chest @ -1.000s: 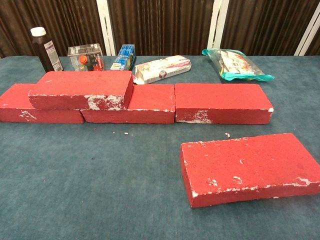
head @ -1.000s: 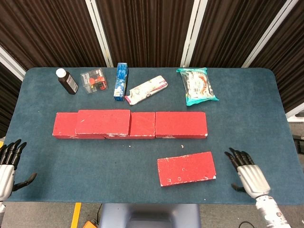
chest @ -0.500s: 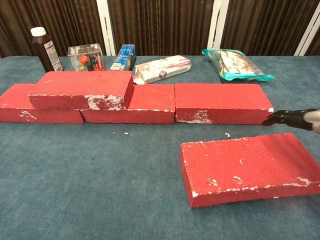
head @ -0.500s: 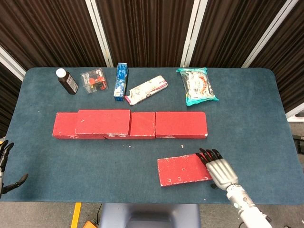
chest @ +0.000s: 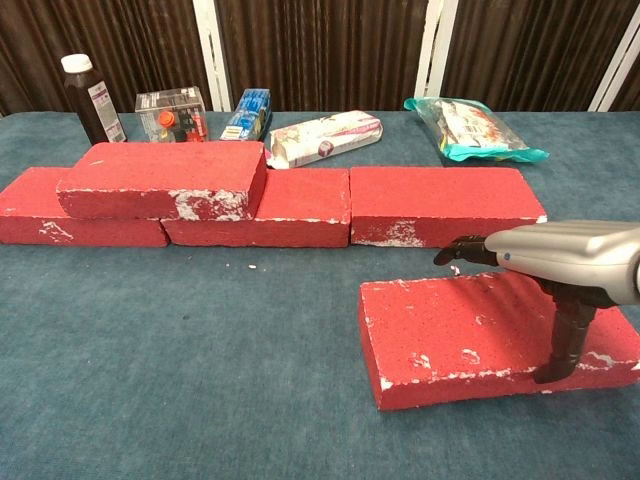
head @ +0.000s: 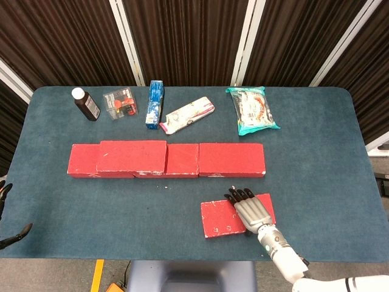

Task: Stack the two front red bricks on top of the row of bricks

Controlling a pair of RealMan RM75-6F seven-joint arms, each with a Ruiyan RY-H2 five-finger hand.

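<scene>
A row of red bricks (head: 231,159) lies across the middle of the blue table, and one more red brick (head: 130,156) is stacked on its left part (chest: 165,175). A single loose red brick (head: 220,220) lies flat in front, right of centre (chest: 450,340). My right hand (head: 252,210) is stretched flat over the right half of this brick, fingers pointing toward the row. In the chest view the right hand (chest: 570,255) hovers just above the top, thumb hanging down by the front face. My left hand (head: 5,213) barely shows at the left edge, fingers apart and holding nothing.
Behind the row stand a dark bottle (head: 86,104), a clear box (head: 120,103), a blue carton (head: 155,104), a white packet (head: 187,115) and a teal snack bag (head: 254,109). The table's front edge (head: 152,260) runs close to the loose brick.
My right hand has swept left from the table's right front onto the loose brick. My left hand has drawn back toward the left edge. The bricks have not moved.
</scene>
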